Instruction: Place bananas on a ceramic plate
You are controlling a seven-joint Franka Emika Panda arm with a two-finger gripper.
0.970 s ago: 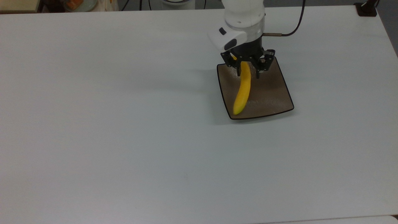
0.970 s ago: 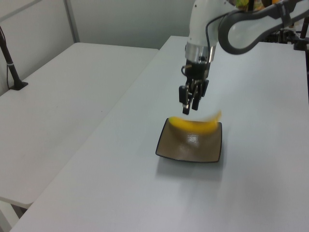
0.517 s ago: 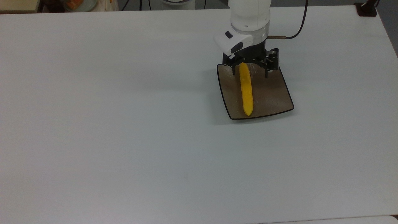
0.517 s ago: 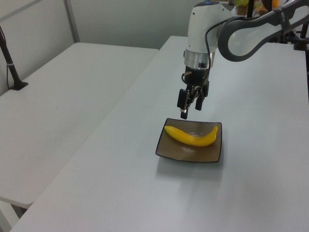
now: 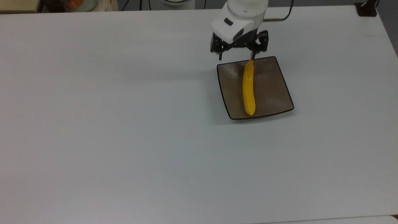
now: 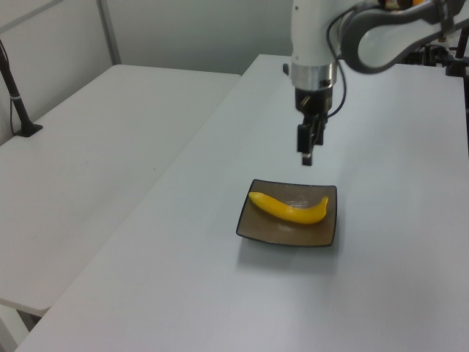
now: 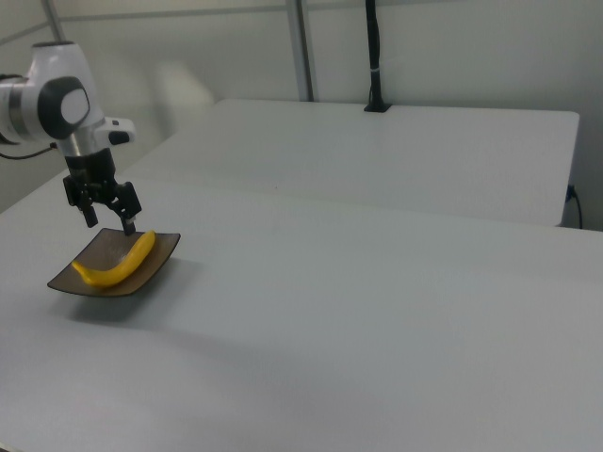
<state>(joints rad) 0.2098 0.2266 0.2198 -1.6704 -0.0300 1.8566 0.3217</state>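
In the top view we see a wide white surface [image 5: 124, 124] with a square, glossy brown ceramic plate [image 5: 270, 90] toward the top view's right. A single bright yellow banana [image 5: 248, 90] lies on the plate, running lengthwise from the plate's far edge to its near edge. The white robot arm [image 5: 245, 12] reaches in from the top edge, and its black gripper [image 5: 237, 56] hangs just beyond the plate's far rim, jaws spread apart and grasping nothing; one fingertip appears right at the banana's thin far end, though we cannot tell whether it touches. In the left view we see the plate [image 6: 256, 227] resting on the surface [image 6: 183, 279], with the banana [image 6: 289, 210] lying across it, curved ends turned upward. The gripper [image 6: 307, 150] hangs in the air above the plate's far side, clear of the fruit. In the right view we see the plate [image 7: 160, 264] at the right view's left, the banana [image 7: 118, 266] lying in it, and the gripper [image 7: 108, 218] above the plate's far edge with its two fingers [image 7: 128, 222] parted and empty. A second white table [image 7: 396, 151] stands behind, with a black post [image 7: 374, 56] rising from it.
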